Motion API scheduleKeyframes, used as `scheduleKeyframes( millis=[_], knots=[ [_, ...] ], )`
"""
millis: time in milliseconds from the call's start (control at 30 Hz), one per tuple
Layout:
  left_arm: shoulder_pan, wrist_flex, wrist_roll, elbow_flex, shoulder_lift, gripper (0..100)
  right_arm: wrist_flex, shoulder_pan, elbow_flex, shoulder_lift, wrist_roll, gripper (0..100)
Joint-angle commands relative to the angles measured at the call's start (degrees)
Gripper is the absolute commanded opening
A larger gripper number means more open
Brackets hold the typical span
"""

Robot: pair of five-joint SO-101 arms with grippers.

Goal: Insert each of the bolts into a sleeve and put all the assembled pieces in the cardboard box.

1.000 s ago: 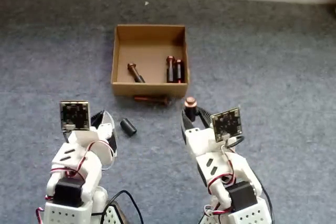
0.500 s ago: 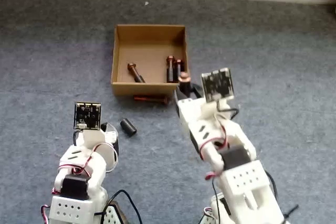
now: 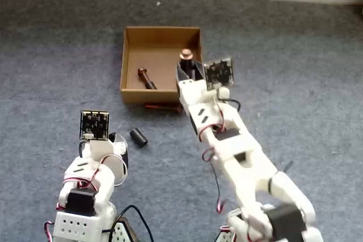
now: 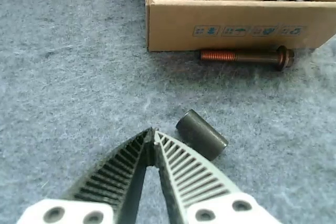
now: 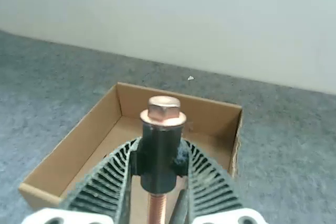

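Over the cardboard box, the right gripper is clamped on a bolt-in-sleeve piece, long way up & down, head on top. Box sits right under it, so I think it just needs lowering. Left gripper is pinched closed w/ nothing in it, beside the loose sleeve.

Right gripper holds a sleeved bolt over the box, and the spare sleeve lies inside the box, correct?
No. The spare sleeve lies on the carpet outside the box, beside the left gripper, as the left wrist view shows. The right gripper does hold the sleeved bolt over the box.
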Motion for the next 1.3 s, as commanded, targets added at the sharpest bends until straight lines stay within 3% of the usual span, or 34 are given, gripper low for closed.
scheduleKeyframes(
  millis=[0,167,333,567,767,1000,1133,1267],
  knots=[
    [-0.8,0.1,-0.7,1.3,-0.5,1,-3.6,-0.3,-7.7,6.1,-0.5,0.6],
    [-0.8,0.1,-0.7,1.3,-0.5,1,-3.3,-0.3,-11.9,14.1,-0.5,2.6],
    [-3.6,-0.3,-0.7,1.3,-0.5,1,-3.2,-0.3,-11.8,17.5,-0.6,17.5],
    [-4.4,-0.3,-0.7,1.0,-0.6,1,-1.9,-0.4,-11.9,17.3,-0.6,17.6],
    [-5.0,-0.3,-0.6,0.7,-0.6,1,11.6,-0.6,-12.2,10.9,-0.7,17.6],
    [-12.4,-6.7,-0.4,1.1,-0.7,1,35.6,-2.5,-12.3,-5.3,-0.9,17.6],
    [-13.0,-6.7,-0.4,0.8,-0.7,1,47.3,-8.7,-12.3,-9.6,-0.9,17.6],
    [-13.0,-6.7,-0.4,0.8,-0.7,1,51.9,-16.5,-12.4,-7.2,-0.8,17.6]
  ],
)
